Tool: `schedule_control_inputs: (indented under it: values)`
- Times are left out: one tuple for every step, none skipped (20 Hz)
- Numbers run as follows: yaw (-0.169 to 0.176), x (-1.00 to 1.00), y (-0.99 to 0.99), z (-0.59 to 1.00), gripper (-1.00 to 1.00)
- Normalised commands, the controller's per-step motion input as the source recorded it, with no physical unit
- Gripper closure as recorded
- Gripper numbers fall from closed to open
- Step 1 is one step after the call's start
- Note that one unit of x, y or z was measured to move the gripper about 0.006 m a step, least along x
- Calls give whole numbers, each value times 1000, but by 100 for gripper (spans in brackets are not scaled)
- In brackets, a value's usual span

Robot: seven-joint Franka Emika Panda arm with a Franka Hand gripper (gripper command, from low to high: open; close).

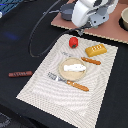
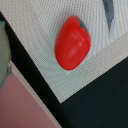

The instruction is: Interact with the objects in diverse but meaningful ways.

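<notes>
Red stands out first from where I watch: in the exterior view the tomato [image 1: 73, 41] sits at the far corner of the pale woven placemat [image 1: 35, 85], just below the white arm's wrist. The mat is laid like a place setting, which explains the order: a plate [image 1: 71, 70] in the middle carries the white fish-like piece [image 1: 72, 66], the orange-handled fork [image 1: 74, 84] lies along its near side, an orange-handled knife [image 1: 91, 61] beyond it, and the yellow ridged bread loaf [image 1: 95, 49] rests near the mat's edge on the exterior view's right. The dark sausage stick [image 1: 20, 74] lies off the mat on the black cloth, well apart, as if left over. A grey pot [image 1: 66, 10] waits on the brown board behind. The arm's bulk hides the gripper here.

From the wrist view, the tomato [image 2: 72, 43] fills the middle of the picture, lying on the mat close to its corner, black cloth around. A grey sliver, perhaps a finger, shows at one edge; whether the jaws are apart or closed I cannot tell. My guess is the arm hangs over the tomato to line up a pick.

No brand, label or writing is readable anywhere.
</notes>
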Motion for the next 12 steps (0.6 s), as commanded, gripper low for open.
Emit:
schedule_control_inputs:
  values:
    - [-115, -777, 0, -343, -100]
    - [-119, -760, 0, -354, -100]
    - [-124, -746, 0, -371, -100]
    - [-122, -754, 0, -374, -100]
    - [-118, -774, 0, -391, -100]
    - [-108, -806, 0, -394, -100]
    - [-103, -826, 0, -400, -100]
    - [-102, -826, 0, -403, -100]
    - [-103, -823, 0, -391, -100]
    - [-103, -826, 0, -369, -100]
    - [-101, -817, 0, -294, -100]
    - [-102, -809, 0, -260, -100]
